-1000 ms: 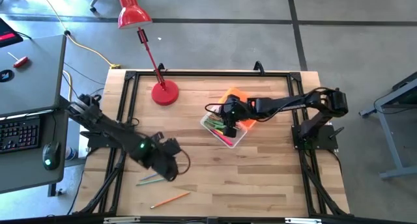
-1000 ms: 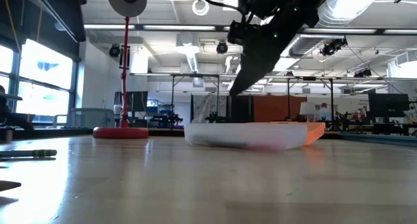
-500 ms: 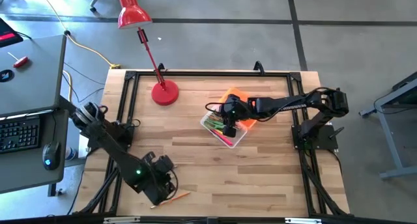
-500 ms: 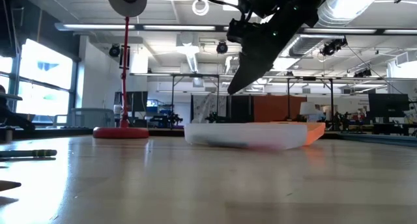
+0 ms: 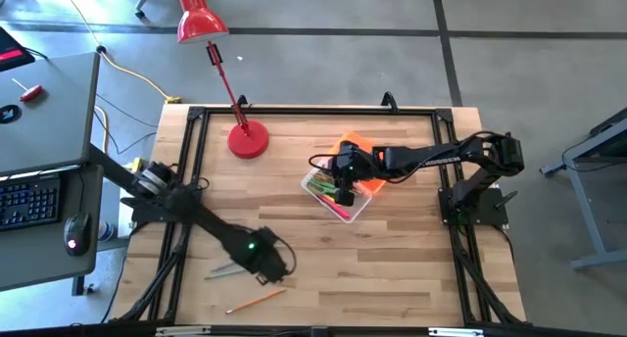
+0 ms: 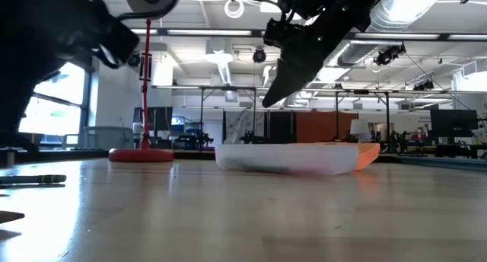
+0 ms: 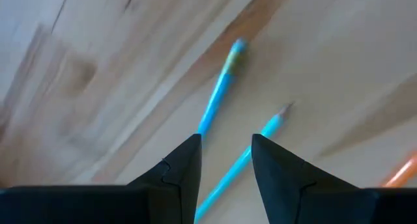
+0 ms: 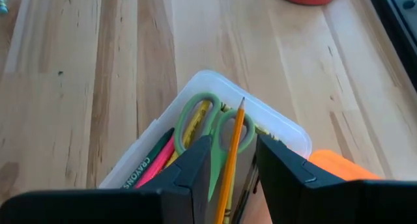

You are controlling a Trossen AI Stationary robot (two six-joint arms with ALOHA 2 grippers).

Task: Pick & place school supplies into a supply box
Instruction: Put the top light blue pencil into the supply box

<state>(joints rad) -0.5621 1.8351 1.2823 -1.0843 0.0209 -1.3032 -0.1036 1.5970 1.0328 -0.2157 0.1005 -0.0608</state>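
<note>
Light wooden tabletop [image 5: 392, 249] in a black frame, standing on a grey concrete floor; the low view looks across it into a large workshop hall. A red desk lamp [image 5: 247, 139] stands at the far left of the surface. The supply box [image 5: 338, 193], clear plastic, sits right of centre with its orange lid [image 5: 355, 147] lying against its far side. In the right wrist view the box holds green-handled scissors [image 8: 210, 127], a green crayon and a pink one, among other items not clearly resolved. The right hand [image 5: 342, 194] hangs directly above the box, clear of its rim in the low view [image 6: 275, 94], fingers [image 8: 189, 175] partly open above an orange pencil [image 8: 231, 160] whose sharpened tip points past them toward the scissors. The left hand [image 5: 274, 269] is low over the near-left part of the tabletop, well apart from the box; its fingers [image 7: 179, 168] are spread and grasp nothing. Just beyond them lie two blue-green pencils [image 7: 218, 97] side by side on the wood. A further orange pencil [image 5: 257, 300] lies near the front edge, close to the left hand.
</note>
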